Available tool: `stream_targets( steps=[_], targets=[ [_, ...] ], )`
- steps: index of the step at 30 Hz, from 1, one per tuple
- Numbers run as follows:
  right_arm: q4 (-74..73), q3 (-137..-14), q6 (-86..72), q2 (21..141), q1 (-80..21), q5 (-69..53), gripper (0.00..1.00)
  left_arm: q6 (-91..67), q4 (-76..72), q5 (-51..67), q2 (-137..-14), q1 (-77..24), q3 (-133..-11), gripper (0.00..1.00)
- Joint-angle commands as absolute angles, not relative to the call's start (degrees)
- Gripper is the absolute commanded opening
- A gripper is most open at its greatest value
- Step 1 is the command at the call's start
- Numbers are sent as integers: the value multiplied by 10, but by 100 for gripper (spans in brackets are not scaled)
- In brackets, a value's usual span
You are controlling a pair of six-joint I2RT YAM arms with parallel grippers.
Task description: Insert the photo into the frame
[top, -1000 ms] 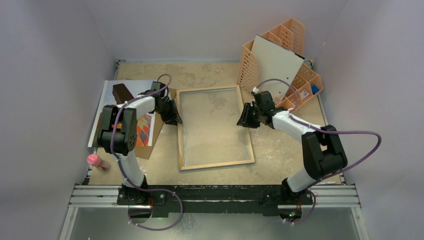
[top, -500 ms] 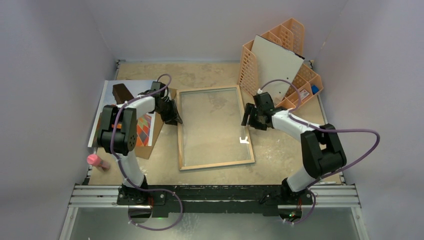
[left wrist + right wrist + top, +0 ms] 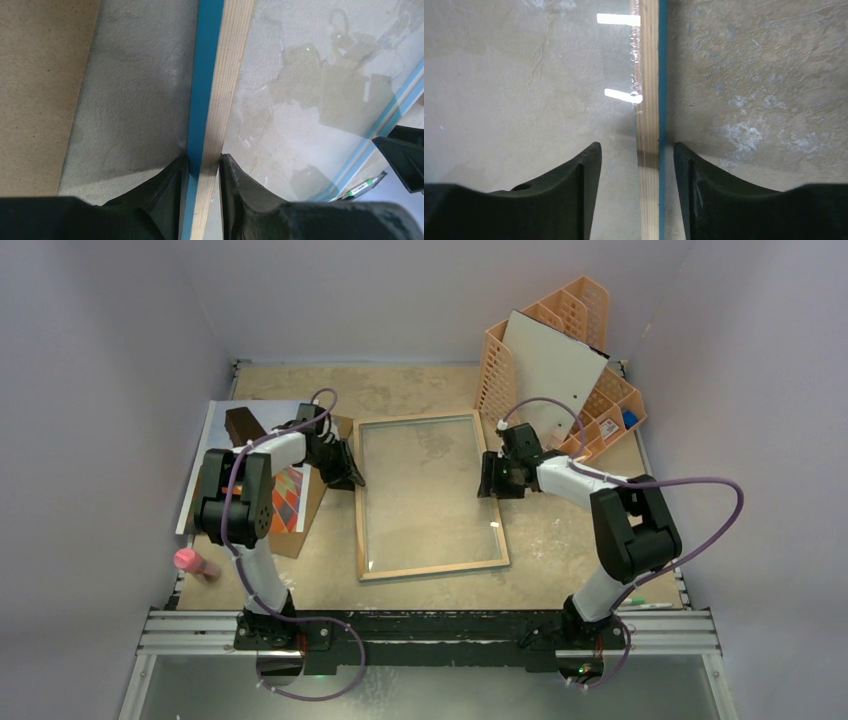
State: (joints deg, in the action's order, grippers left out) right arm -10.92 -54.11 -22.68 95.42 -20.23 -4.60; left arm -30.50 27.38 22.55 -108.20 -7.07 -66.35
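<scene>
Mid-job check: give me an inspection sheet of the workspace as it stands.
Surface: tan tabletop, scuffed pale patches.
Job's things: frame flat, wood back up, glass in; photo left of it, partly under the left arm, not inserted.
Clutter: brown backing partly under the photo; orange organiser holding a leaning grey-white board; pink object; green pen.
Grippers: left gripper jaws shut on the frame's left rail; right gripper jaws open astride its right rail.
Cables: purple cables loop along both arms; no snag seen.
Surroundings: plain pale walls; dark brown block at the back left, metal rail along the front.
</scene>
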Motion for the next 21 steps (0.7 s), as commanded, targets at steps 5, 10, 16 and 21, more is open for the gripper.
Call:
stream_targets(
  steps=[5,10,16,21],
  targets=[
    [-132,-534,-223,938,-204,-85,40,-319,189,217,-1140,-75,-633,32],
    [-120,-514,-247,920,-197,-87,26,-316,194,204,-1141,-57,-633,32],
    [-96,-489,-258,914,-179,-120,17,-310,196,209,-1143,-41,-639,34],
    [-89,-474,-264,912,-169,-130,7,-308,193,222,-1152,-40,-646,35]
  ],
)
